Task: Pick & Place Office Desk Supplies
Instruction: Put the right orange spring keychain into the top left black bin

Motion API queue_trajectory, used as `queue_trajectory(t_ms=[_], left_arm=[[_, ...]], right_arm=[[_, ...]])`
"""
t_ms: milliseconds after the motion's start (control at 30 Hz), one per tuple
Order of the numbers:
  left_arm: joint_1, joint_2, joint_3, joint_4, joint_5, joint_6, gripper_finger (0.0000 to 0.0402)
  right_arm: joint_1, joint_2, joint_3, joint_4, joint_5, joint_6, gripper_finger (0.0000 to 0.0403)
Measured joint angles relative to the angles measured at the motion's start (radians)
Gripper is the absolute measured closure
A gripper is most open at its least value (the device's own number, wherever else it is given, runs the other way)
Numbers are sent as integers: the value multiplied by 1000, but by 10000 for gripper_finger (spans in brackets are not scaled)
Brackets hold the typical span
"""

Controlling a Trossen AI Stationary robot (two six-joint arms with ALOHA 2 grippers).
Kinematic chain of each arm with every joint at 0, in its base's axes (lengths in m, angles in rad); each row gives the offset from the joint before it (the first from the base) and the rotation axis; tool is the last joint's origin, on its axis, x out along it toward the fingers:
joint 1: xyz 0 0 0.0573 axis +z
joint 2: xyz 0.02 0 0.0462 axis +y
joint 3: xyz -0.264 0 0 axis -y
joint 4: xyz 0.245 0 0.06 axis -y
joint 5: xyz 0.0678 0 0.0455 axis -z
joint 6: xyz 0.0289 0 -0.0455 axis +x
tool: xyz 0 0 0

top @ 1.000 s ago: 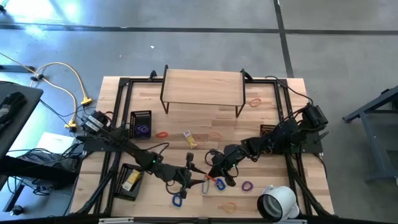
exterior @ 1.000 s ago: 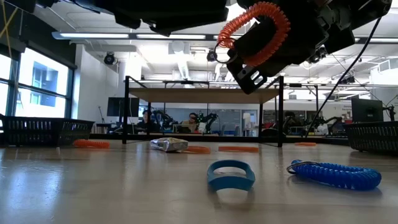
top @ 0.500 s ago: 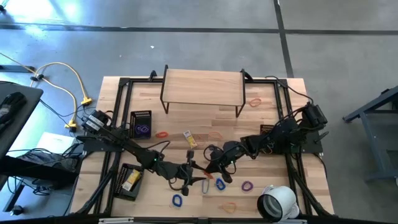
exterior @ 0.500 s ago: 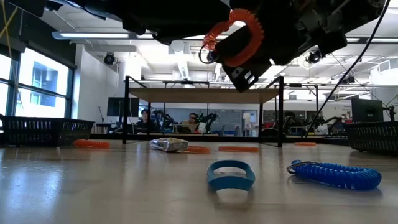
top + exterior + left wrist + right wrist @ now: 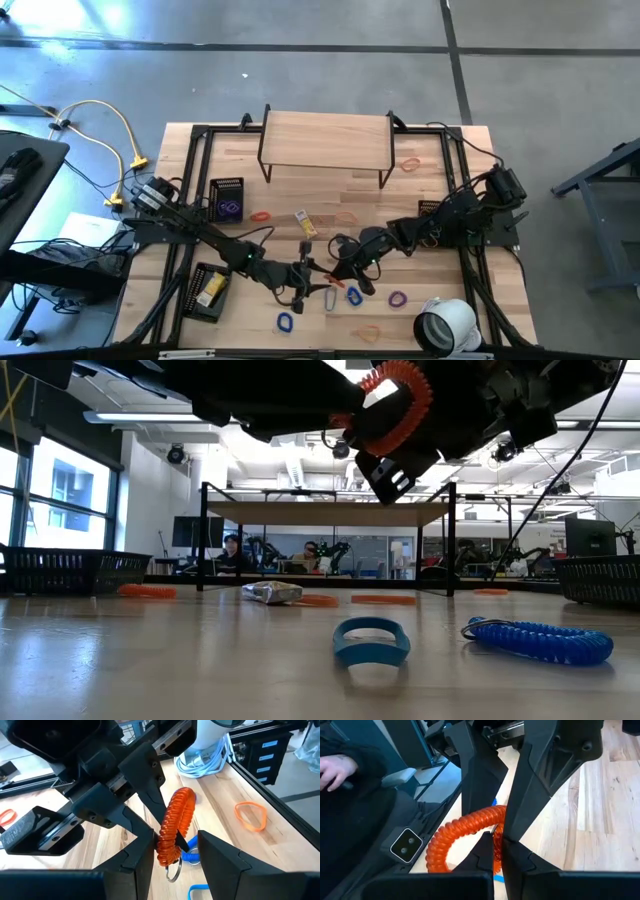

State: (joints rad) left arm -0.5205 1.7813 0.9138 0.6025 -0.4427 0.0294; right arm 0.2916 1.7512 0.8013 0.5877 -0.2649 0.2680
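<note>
Since a second ago the orange coil loop [image 5: 398, 400] has been carried a little toward the left arm's side and higher above the table, and both grippers have drawn together around it near the table's front middle. It is a bright orange-red spiral cord bent into a ring, with a small metal key ring hanging from one end, seen in the left wrist view [image 5: 175, 833].

Right gripper [image 5: 497, 843]: its two dark fingers are pressed together on the coil, pinching one turn of it, so the loop hangs in the air from this claw. Left gripper [image 5: 176, 851]: its fingers stand partly apart on either side of the coil's lower end; whether they touch it I cannot tell.

Below them on the wooden table [image 5: 330, 195] lie other supplies: a blue band [image 5: 371, 640] standing on edge, a blue coil loop [image 5: 541, 641] near it, a purple loop [image 5: 397, 298], thin orange bands [image 5: 261, 215] farther back and a small yellow-and-white packet [image 5: 304, 224].

A black mesh basket [image 5: 227, 199] sits on the left side, a large white cylinder with a dark opening at the front right corner, and a small wooden shelf [image 5: 325, 141] at the back.
</note>
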Motion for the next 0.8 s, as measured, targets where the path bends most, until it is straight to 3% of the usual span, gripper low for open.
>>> queue_trajectory(t_ms=[800], left_arm=[[6, 0, 0, 13, 2, 0, 273]], right_arm=[[0, 0, 1, -37, -1, -3, 398]])
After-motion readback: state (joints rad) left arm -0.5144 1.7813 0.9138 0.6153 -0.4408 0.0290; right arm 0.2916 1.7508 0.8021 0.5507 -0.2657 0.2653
